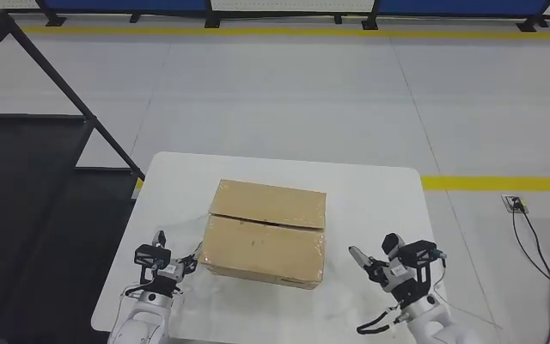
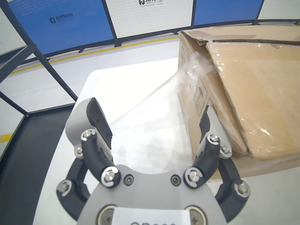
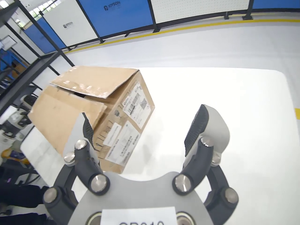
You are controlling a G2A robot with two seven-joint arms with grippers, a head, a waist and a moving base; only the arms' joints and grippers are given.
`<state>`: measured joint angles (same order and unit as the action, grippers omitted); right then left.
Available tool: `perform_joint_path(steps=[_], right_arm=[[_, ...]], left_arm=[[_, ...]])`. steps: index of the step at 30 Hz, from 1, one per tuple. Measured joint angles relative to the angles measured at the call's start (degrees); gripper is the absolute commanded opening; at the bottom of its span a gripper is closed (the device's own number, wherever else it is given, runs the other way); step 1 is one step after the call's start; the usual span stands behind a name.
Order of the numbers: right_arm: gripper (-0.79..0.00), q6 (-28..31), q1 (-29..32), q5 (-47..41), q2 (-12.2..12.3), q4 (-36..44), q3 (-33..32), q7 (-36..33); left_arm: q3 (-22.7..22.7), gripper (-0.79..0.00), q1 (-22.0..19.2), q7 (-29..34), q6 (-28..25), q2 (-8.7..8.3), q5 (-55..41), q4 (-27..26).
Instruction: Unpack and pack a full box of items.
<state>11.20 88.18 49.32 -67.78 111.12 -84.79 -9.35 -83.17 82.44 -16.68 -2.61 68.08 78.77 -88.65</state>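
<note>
Cardboard box (image 1: 266,234) sits mid-table (image 1: 378,185), long side toward the robot. Top flaps are folded down, a dark slit showing along the seam between them; the far flap rides a little higher than the near one. Glossy clear tape runs over the top. A loose tail of clear film (image 2: 194,64) hangs off the box's upper corner on its left end. Printed labels (image 3: 133,108) are stuck on the box's right end face. Left gripper (image 1: 182,262) sits low, just off the box's left end near the front corner; in its wrist view the gripper (image 2: 150,108) has fingers spread wide with clear film stretching across the gap between them, over the table. One finger lies close against the box (image 2: 253,83) side wall; cannot tell whether it touches. Right gripper (image 1: 374,251) is off the box's right end, apart from it with bare tabletop between. From its own wrist, that gripper (image 3: 144,115) is likewise splayed and empty, aimed at the box (image 3: 70,108) from the labelled end. Black metal rack (image 1: 51,215) stands beyond the box's left end, off the table edge. Blue and white panels (image 2: 150,8) line the floor behind the box.
</note>
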Motion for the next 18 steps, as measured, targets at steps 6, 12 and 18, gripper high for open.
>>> perform_joint_path(steps=[6,12,18], right_arm=[[0.000,3.42,-6.62,-11.01,0.15,-3.71,0.45,-11.71],[0.000,5.98,-13.88,-19.99,0.15,-9.29,2.99,-22.33],[0.000,10.46,-18.33,-26.18,0.12,-13.27,5.55,-27.63]], left_arm=[[0.33,0.000,0.70,-0.13,0.29,0.17,0.57,-0.83],[-1.07,0.000,1.75,-0.79,1.77,0.35,-1.76,-1.10],[-4.59,0.000,3.29,-0.57,1.40,0.27,-6.01,-1.89]])
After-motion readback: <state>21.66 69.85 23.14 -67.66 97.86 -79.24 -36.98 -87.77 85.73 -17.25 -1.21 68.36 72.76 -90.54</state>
